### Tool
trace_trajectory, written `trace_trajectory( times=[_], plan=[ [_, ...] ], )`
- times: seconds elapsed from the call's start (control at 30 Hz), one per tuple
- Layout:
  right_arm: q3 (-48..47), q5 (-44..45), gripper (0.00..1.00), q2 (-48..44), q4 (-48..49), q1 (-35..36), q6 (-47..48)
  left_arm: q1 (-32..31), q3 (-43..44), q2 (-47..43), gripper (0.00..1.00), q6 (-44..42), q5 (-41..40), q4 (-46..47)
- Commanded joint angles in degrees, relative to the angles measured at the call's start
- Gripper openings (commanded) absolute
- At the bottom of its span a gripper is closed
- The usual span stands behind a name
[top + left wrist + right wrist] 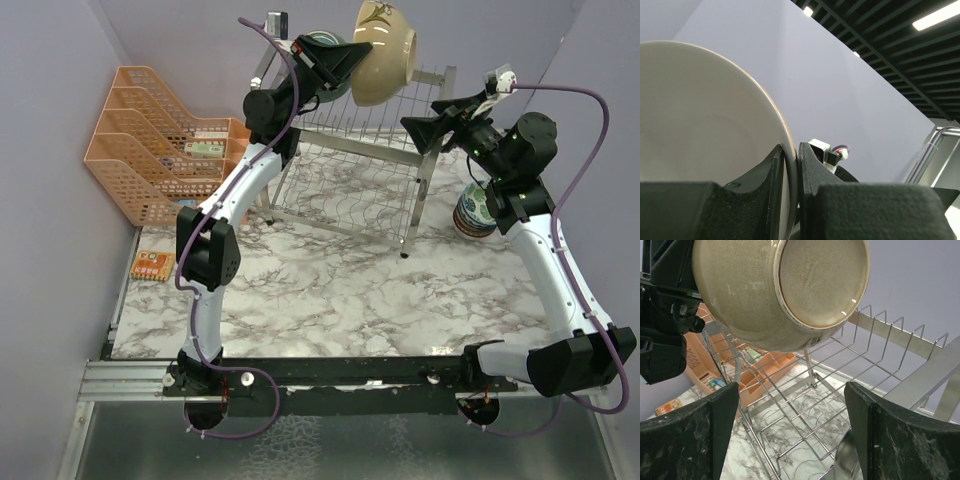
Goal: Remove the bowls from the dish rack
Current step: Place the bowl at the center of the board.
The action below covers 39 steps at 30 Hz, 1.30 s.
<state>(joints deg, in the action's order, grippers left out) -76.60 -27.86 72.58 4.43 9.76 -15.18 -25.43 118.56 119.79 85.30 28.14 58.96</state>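
Left tool (791, 160) is clamped on the cream bowl (388, 55) rim, right tool (790, 387) apart; glazed ceramic looks heavy, slick, fragile, so support underneath.

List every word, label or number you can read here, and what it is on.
Nothing is legible.
Print on the orange packet: too small.
Label on the item in the orange organizer: blurred.
On the cream bowl: painted motif, no letters.
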Motion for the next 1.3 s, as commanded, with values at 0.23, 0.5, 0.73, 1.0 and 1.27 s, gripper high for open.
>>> trace_trajectory(
  times=[0.23, 0.5, 0.73, 1.0, 1.27],
  plan=[
    [1.5, -0.9, 0.86, 0.5, 0.3, 0.2, -2.1, 2.4, -0.8, -13.5, 0.00, 0.7, -4.7, 12.4],
    [1.8, -0.6, 0.86, 0.2, 0.2, 0.1, -1.7, 3.5, -1.5, -14.4, 0.00, 3.8, -4.6, 13.7],
    [2.3, -1.2, 0.86, 0.3, 0.8, 0.2, -2.2, 4.2, -8.4, -19.7, 0.00, 4.7, -3.6, 15.2],
    [2.6, -1.9, 0.86, 0.4, 0.9, 0.1, -2.7, 5.1, -15.3, -27.2, 0.00, 4.1, -2.3, 15.6],
    [3.1, -2.1, 0.86, 0.0, 0.9, 0.2, -3.1, 5.9, -23.1, -33.5, 0.00, 5.3, -1.5, 16.1]
  ],
)
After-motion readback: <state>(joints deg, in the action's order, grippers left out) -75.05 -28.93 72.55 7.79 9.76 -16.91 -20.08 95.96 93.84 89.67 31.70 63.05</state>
